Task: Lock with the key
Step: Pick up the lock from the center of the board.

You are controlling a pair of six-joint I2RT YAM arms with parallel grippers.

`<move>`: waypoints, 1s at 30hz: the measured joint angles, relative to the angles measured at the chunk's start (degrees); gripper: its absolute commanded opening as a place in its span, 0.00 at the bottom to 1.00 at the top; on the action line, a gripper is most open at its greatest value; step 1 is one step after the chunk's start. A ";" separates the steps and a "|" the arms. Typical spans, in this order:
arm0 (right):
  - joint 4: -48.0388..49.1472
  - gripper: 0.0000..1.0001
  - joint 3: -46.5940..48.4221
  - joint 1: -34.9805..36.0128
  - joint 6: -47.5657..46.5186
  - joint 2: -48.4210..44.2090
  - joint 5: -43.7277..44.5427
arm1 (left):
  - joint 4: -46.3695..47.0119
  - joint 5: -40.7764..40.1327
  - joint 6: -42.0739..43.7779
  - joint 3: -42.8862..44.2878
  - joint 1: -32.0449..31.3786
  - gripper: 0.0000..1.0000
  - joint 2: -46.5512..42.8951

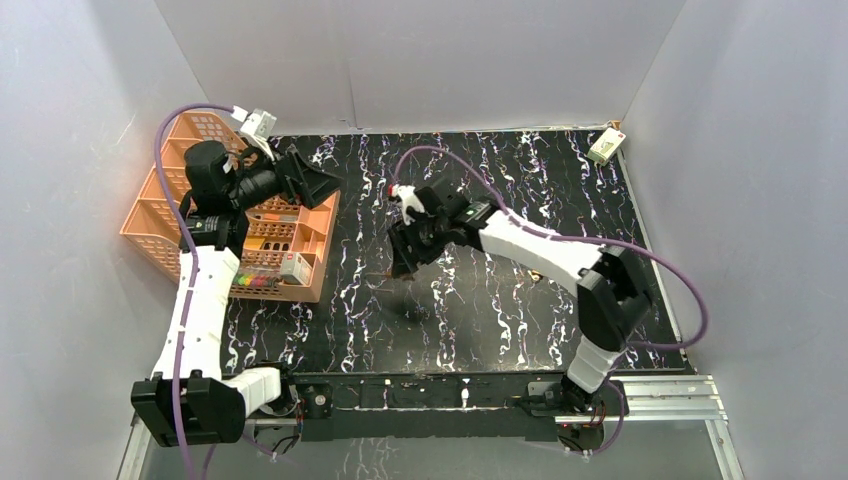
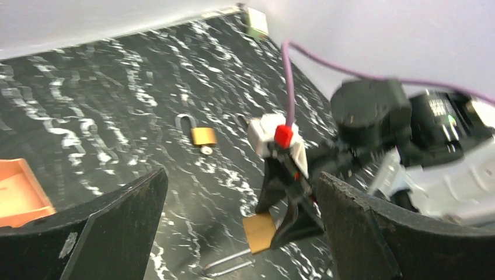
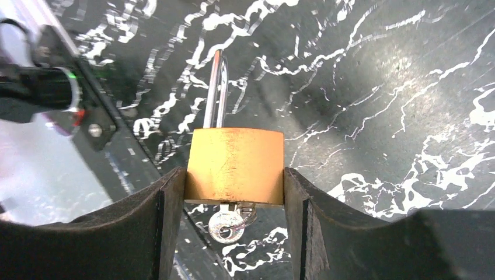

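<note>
My right gripper (image 3: 233,175) is shut on the sides of a brass padlock (image 3: 234,166) and holds it above the black marbled table. Its steel shackle (image 3: 217,87) points away from the wrist. A small silver key (image 3: 227,224) sits in the keyhole on the near face. In the top view the right gripper (image 1: 403,262) is at the table's middle. My left gripper (image 1: 310,180) is open and empty, raised by the orange basket and facing the right gripper. The left wrist view shows the held padlock (image 2: 261,231) between my open left fingers (image 2: 117,227).
A second brass padlock (image 2: 202,135) with an open shackle lies on the table beyond the right gripper. An orange basket (image 1: 160,215) with small items stands at the left. A white box (image 1: 606,146) sits in the far right corner. White walls surround the table.
</note>
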 measured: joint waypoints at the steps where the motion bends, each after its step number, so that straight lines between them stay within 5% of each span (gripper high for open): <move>1: 0.22 0.40 -0.26 -0.52 0.17 -1.84 -1.22 | 0.07 2.71 -0.13 0.02 0.00 0.98 0.22; 14: 5.42 0.40 -8.76 -16.00 9.18 -11.30 -12.76 | 7.15 19.71 -7.02 -10.84 -4.22 0.98 1.40; 22: 11.80 0.41 -11.82 -18.91 16.96 -11.80 -20.41 | 12.70 7.54 -8.26 -17.22 -18.29 0.98 5.55; 30: 16.13 0.42 -11.82 -20.04 21.31 -17.16 -25.75 | 20.39 -5.86 -8.35 -21.44 -19.45 0.98 5.73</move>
